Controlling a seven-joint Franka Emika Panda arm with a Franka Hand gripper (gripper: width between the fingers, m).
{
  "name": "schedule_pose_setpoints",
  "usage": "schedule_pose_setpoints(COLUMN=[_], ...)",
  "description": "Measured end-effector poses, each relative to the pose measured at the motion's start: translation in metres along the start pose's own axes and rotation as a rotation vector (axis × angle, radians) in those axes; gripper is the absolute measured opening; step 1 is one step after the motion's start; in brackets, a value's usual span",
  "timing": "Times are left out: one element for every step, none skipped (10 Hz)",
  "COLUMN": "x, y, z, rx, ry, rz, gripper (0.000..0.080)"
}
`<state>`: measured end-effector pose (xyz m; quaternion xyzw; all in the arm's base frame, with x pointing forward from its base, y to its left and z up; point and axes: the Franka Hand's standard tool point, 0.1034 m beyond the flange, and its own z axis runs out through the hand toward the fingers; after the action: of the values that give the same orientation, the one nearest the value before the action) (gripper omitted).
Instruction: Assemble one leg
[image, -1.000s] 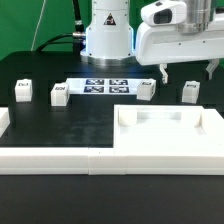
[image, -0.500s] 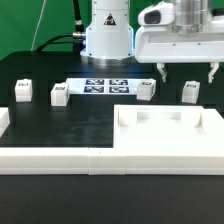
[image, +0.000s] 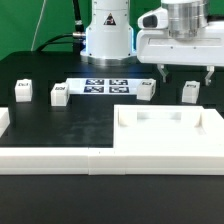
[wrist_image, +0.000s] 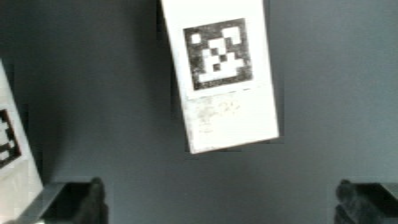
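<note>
Change: over the last second the wrist above the jaws swings toward the exterior view's left, while the fingertips (image: 163, 70) barely shift. No part on the bench (image: 70, 125) has moved.
Meaning: I judge this a last alignment over one leg. No grasp has begun.
Jaws: released and spread wide, with nothing between them. They hang just above the leg, one fingertip to each side, not touching it.
Leg: the leg (image: 190, 92) stands on the bench at the exterior view's right, behind the tray part. The wrist view shows it (wrist_image: 228, 80) in line with the gap between the two fingertips, tag face toward the camera.
Other legs: the far leg (image: 22, 91), the second leg (image: 59, 94) and the third leg (image: 146, 90) stand in the same row, each apart from the rest.
Marker board: the marker board (image: 105, 86) lies flat between the second leg and the third leg.
Container: the tray part (image: 170, 140) has a raised rim. Nothing shows inside it, though its front wall hides part of the floor.
Rails: the long rails (image: 50, 158) lie along the front edge.
Unclear: a white piece with part of a tag (wrist_image: 9, 130) shows at the wrist view's edge. I cannot tell which part it is.
Progress: early. No leg is lifted or fitted yet.
Next: lower squarely and clench on the leg's plain sides. An off-centre close could tip the small block.
</note>
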<state>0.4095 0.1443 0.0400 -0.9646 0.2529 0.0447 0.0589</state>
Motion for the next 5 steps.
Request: schedule_pose_setpoints(x=[-0.0004,-0.002,0.0055,0.0013,0.0011], y=[0.0002,0.0072,0.0067,0.0059,0.0045], z=[0.0002,0.001,-0.0017,-0.0028,-0.0033], rx=[-0.001,-0.024,-0.023,-0.041,-0.05], ry=[-0.002,-0.08,-0.15,-0.264,-0.338], rz=[-0.006,-0.056,-0.088,-0.076,-0.075], gripper=[0.0649,0.0649,0.0649,0.0649,0.0649])
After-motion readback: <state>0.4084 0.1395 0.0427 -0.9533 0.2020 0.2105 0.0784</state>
